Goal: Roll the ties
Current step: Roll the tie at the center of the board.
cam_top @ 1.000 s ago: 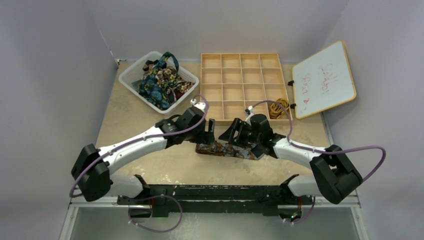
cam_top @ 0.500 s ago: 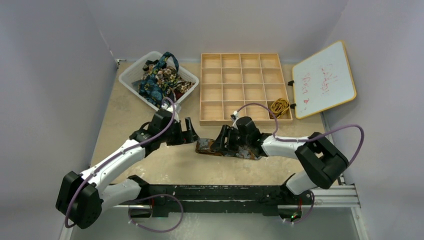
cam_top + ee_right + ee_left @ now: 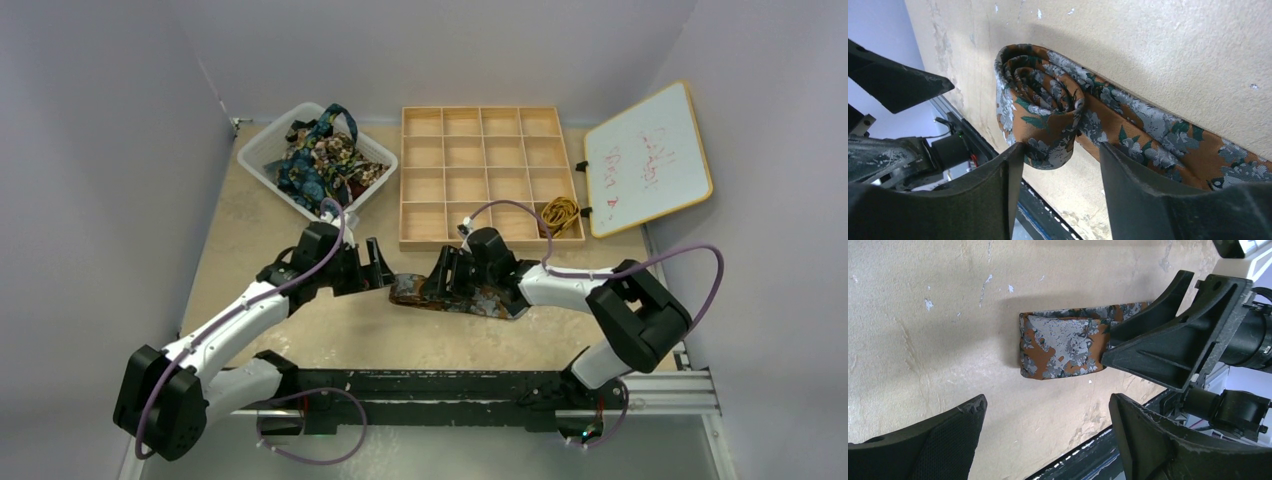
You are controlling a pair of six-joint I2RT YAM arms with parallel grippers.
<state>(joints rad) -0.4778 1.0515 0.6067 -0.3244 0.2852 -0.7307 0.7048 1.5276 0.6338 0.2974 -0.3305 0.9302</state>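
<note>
Right hand (image 3: 1060,152) stands apart astride one half-rolled tie (image 3: 1148,125); left hand (image 3: 1048,402) gapes wide beside it.

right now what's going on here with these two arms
The arms are rolling a brown-orange tie that lies on the table. One end is wound into a small roll, and the right hand sits at it, fingers apart on either side. The left hand is open and empty, just off that end. More ties wait in the white basket, and a yellow one lies in a corner cell of the wooden tray.
</note>
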